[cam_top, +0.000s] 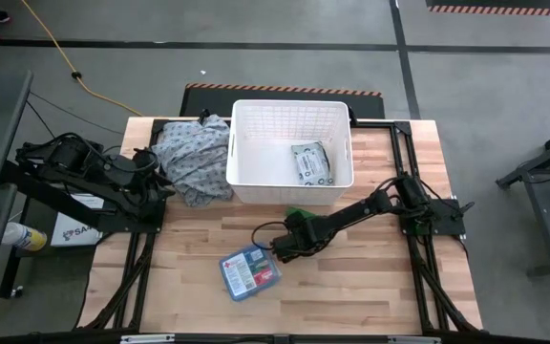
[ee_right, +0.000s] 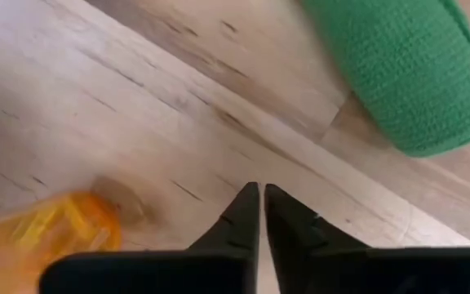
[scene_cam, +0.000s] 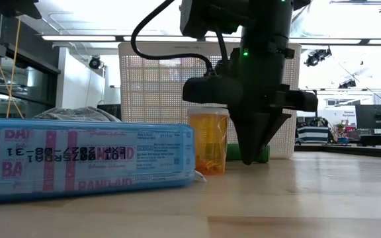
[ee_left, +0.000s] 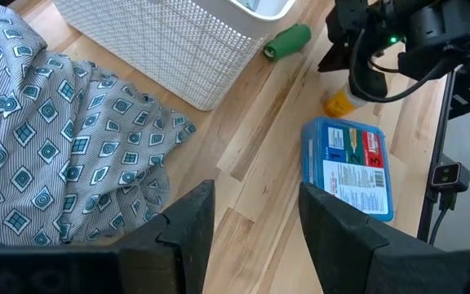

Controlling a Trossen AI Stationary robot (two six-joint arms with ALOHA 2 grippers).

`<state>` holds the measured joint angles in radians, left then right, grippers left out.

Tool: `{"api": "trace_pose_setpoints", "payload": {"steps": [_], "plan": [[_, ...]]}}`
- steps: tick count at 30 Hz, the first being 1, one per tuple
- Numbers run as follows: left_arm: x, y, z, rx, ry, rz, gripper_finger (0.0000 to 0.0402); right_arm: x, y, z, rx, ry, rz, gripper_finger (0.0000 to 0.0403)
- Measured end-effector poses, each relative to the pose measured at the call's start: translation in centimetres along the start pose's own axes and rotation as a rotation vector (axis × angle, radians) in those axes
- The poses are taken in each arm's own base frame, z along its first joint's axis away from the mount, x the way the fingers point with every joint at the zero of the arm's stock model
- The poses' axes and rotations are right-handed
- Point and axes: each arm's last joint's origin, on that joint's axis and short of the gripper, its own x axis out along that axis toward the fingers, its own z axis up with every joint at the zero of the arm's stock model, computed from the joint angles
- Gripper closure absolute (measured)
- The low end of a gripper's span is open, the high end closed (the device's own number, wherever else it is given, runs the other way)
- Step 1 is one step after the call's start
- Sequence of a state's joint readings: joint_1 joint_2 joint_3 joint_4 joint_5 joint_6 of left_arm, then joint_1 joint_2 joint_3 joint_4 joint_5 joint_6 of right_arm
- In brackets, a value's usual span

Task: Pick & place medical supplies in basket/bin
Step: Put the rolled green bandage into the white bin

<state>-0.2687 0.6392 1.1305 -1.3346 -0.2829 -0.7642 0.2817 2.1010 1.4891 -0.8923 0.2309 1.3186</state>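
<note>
The blue first-aid box (cam_top: 249, 272) is seen lying flat on the wooden tabletop (cam_top: 370, 287) at its near side, well apart from the white basket (cam_top: 290, 143) at the far edge. Just beyond the box, the right tool (cam_top: 277, 245) is lowered to the tabletop with its fingers (ee_right: 251, 220) pressed nearly together, tips pointing down and nothing held between them. An orange pill bottle (scene_cam: 208, 140) is seen standing upright just beside that tool, between it and the box in the low view; the two are close, though contact cannot be made out. A green bandage roll (ee_left: 287, 41) is found lying on its side a little farther on, between the tool and the basket's near wall. Inside the basket a grey-white soft packet (cam_top: 311, 162) is seen resting on the floor toward the right side. A heap of grey-blue patterned cloth (cam_top: 191, 158) is bunched against the basket's left wall. The left tool (ee_left: 251, 216) is held above the tabletop by that cloth, its fingers spread apart and empty.
</note>
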Motion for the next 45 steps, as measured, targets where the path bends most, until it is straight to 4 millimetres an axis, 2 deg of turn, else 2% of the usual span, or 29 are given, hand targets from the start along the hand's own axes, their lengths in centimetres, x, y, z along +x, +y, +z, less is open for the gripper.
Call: {"api": "trace_pose_setpoints", "payload": {"steps": [17,28,45], "plan": [[0.0,0.0,0.0,0.001,0.001,0.001,0.019,0.0,0.0,-0.2,0.013,0.039,0.01,0.0402],[0.0,0.0,0.0,0.015,0.003,0.002,0.019,-0.5,0.1,-2.0,0.041,0.045,-0.021,0.0403],[0.0,0.0,0.0,0.019,0.003,0.002,0.019,-0.6,-0.1,-2.1,0.082,-0.063,-0.056,0.0393]]}}
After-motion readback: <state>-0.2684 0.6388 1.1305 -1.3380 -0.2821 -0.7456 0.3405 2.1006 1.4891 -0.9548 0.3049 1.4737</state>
